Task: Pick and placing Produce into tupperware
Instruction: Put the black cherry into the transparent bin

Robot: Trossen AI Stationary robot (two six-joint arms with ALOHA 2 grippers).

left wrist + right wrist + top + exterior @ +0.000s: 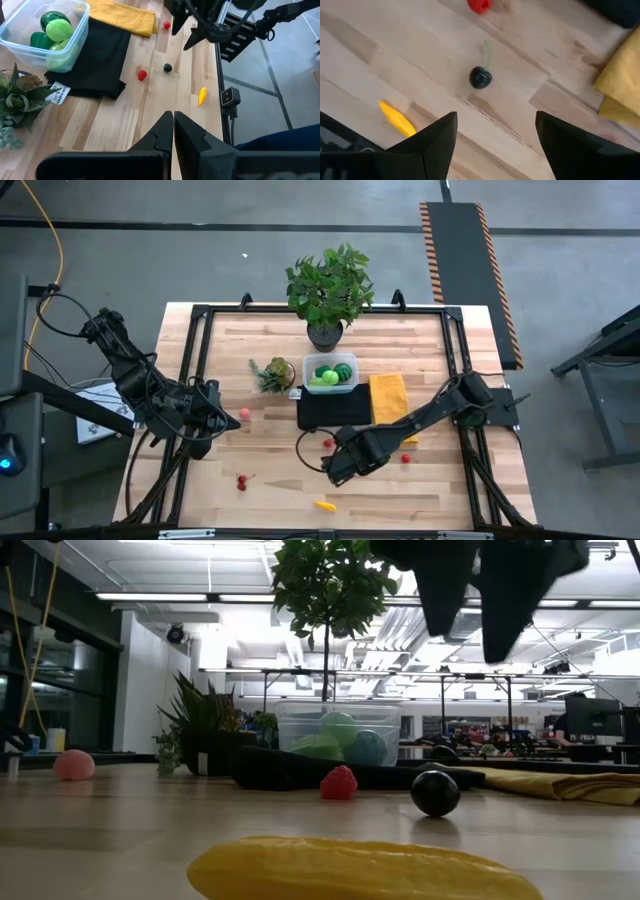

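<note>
Low view: yellow piece (365,872) cut off below

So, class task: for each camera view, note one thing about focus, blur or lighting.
Low view: the yellow piece nearest the lens is soft, and ceiling lights glare behind. Right wrist view: the red berry is smeared, the dark cherry fairly crisp. High view: even light, faint shadows. Left wrist view: sharp throughout.

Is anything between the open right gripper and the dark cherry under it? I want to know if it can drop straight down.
Nothing visible does. The right gripper hangs open above bare wood, with the dark cherry just ahead of its fingers. The red berry and yellow piece lie off to the sides.
</note>
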